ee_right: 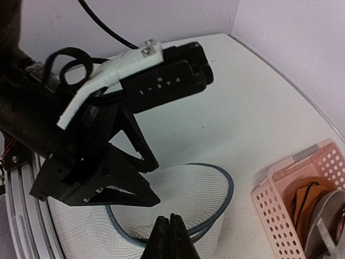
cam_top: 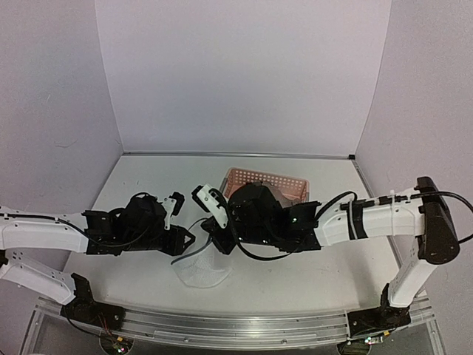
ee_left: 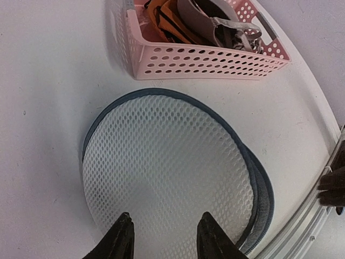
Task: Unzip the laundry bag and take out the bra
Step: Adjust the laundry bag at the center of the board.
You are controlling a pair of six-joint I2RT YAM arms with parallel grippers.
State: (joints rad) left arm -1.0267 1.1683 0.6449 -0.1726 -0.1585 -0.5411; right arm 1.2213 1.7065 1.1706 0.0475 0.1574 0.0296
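Hovering left of centre in the overhead view, the left gripper (ee_left: 164, 240) has its two black fingers spread with nothing between them, over the round lid of the small cylindrical translucent white mesh laundry bag (ee_left: 167, 172) with its dark rim. The bag stands on the white table (ee_left: 48, 81) at lower centre; a second rim shows offset at the lid's lower right. Just right of it, the right gripper (ee_right: 170, 237) has its fingers pressed together at the bag's near rim; whether they pinch anything cannot be told. Farther right and higher, the pink perforated plastic basket (ee_left: 205, 62) holds the grey-taupe padded bra (ee_left: 197, 13) with orange-brown lining and straps.
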